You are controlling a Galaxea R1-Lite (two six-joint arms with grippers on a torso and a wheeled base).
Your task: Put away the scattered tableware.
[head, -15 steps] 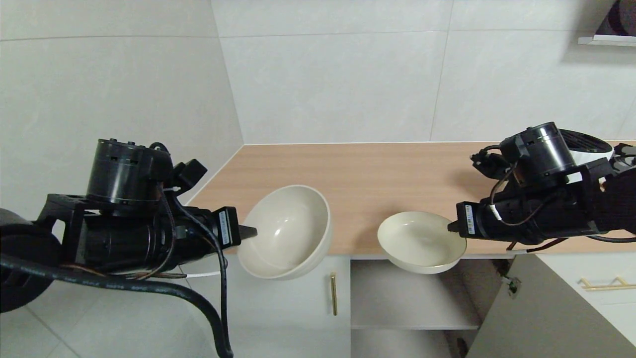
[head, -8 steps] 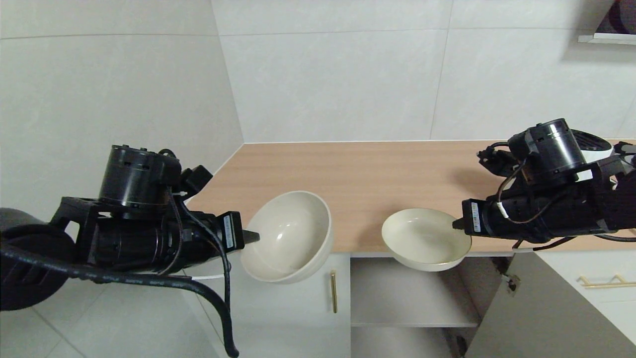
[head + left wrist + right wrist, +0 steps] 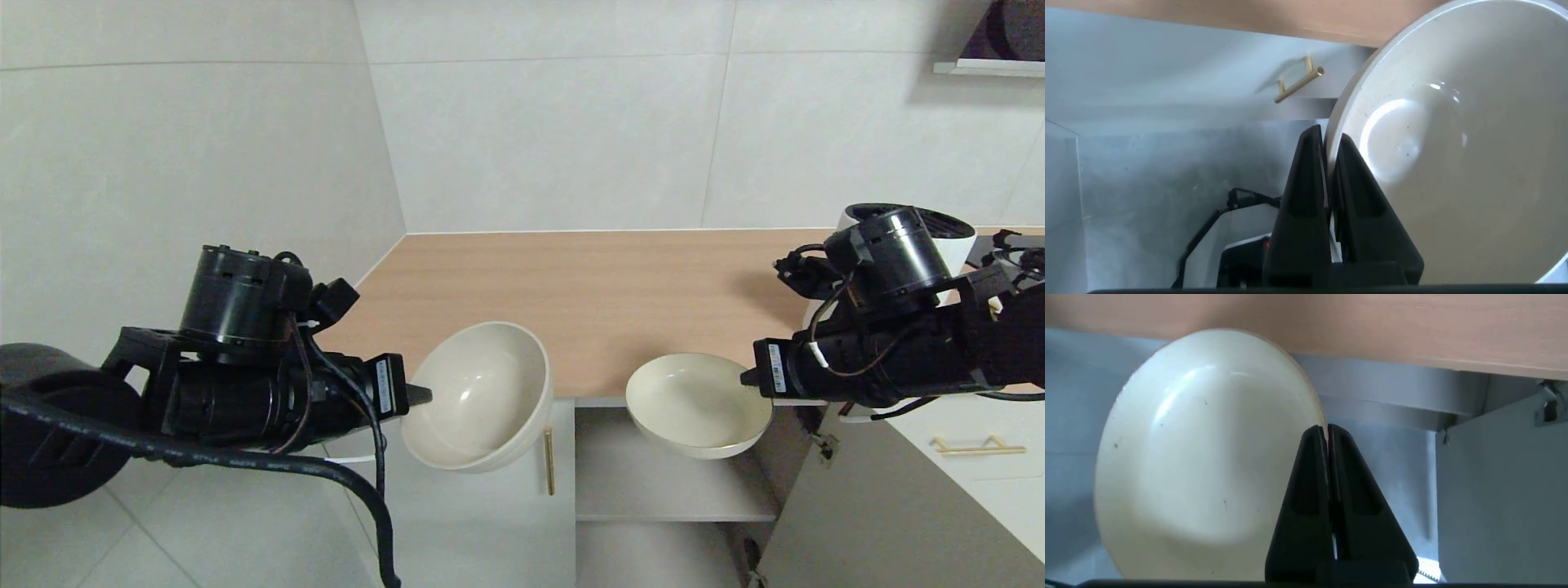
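My left gripper [image 3: 418,395] [image 3: 1328,155] is shut on the rim of a deep cream bowl [image 3: 480,398] [image 3: 1454,139], held in the air in front of the counter's front edge, left of the open cabinet. My right gripper [image 3: 744,378] [image 3: 1327,445] is shut on the rim of a shallower cream bowl [image 3: 695,404] [image 3: 1204,449], which hangs in front of the open cabinet bay, just above counter height.
The wooden counter [image 3: 596,294] runs along the tiled wall. Below it an open cabinet [image 3: 653,482] has a shelf, its door [image 3: 882,514] swung out at the right. A closed door with a gold handle [image 3: 549,461] is at the left. A white appliance [image 3: 931,229] stands on the counter's right end.
The head view has shifted, so the counter sits a little differently in the picture. The left arm has come down slightly, carrying its bowl lower against the counter's front edge.
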